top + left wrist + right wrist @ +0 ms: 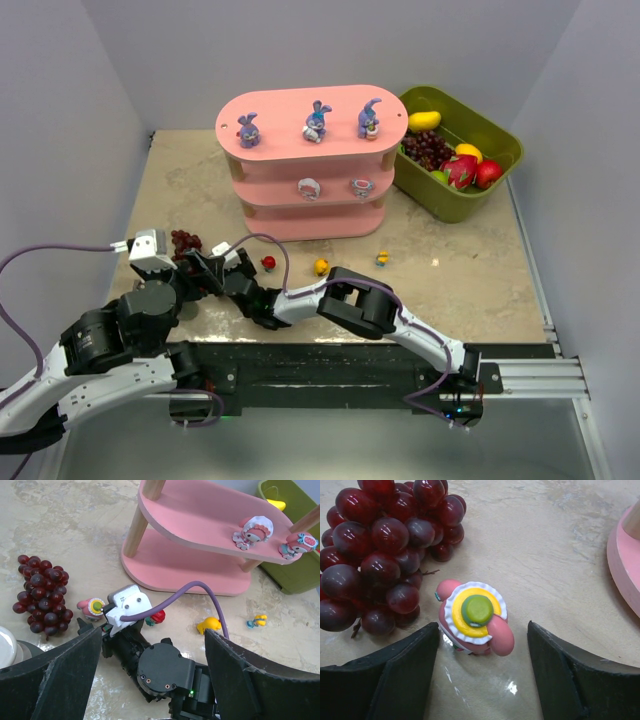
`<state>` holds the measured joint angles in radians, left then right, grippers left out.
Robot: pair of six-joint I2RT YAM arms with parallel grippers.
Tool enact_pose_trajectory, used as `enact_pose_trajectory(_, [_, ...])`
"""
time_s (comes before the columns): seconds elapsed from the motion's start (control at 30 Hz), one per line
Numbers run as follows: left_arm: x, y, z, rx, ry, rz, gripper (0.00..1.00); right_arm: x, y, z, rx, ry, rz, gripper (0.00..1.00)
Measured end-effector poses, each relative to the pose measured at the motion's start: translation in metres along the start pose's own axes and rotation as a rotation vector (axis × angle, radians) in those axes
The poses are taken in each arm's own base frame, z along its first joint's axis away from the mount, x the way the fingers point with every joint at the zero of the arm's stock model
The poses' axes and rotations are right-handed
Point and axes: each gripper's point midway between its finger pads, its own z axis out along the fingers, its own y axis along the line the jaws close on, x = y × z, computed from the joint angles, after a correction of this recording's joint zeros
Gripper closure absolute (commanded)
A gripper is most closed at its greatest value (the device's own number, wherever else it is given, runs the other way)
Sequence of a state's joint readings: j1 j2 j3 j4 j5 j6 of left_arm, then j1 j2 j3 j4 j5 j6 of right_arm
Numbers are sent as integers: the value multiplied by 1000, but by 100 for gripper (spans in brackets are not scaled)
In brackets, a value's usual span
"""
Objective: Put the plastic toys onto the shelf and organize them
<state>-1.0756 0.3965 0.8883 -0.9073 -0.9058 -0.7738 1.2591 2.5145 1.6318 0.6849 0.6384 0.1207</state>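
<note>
Hovering low over the table, the right gripper (482, 630) has its jaws spread apart with the pink-and-white toy (472, 617) sitting right in the gap, not yet pinched. The toy sits just off centre, nearly brushing the nine o'clock finger and standing clear of the three o'clock one. It seems to lie tipped over, frilled yellow hat pointing back at the wrist, so its long axis runs along the line of approach and the jaws would close across its narrow width. The grape bunch (380, 545) crowds in at ten o'clock, just beside the toy, and a finger could nudge it. The left gripper (152, 632) hangs above with jaws wide and holding nothing, so the right arm is plainly the nearer one. The shelf (280, 108) lies at about one o'clock from the toy in the overhead view, its middle board already carrying two pink-and-white figures (308, 187).
</note>
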Motion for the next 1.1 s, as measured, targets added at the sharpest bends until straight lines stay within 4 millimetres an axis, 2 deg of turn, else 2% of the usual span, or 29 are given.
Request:
enact_pose_trajectory(0.13, [0, 0, 0, 1, -1, -2, 13, -1, 2, 1, -21, -2, -13, 32])
enact_pose_trajectory(0.67, [-2, 2, -1, 2, -10, -11, 13, -1, 1, 1, -24, -12, -24, 62])
enact_pose_trajectory(0.73, [-3, 2, -1, 1, -10, -10, 12, 0, 1, 0, -24, -17, -20, 72])
enact_pose_trajectory(0.77, [-3, 2, -1, 1, -11, -11, 12, 0, 0, 0, -24, -20, -18, 81])
enact_pose_trajectory(0.87, [-3, 2, -1, 1, -11, -11, 13, 0, -1, -2, -25, -24, -15, 90])
enact_pose_trajectory(1.1, [-3, 2, -2, 1, -11, -12, 13, -5, -9, -14, -25, -7, -27, 91])
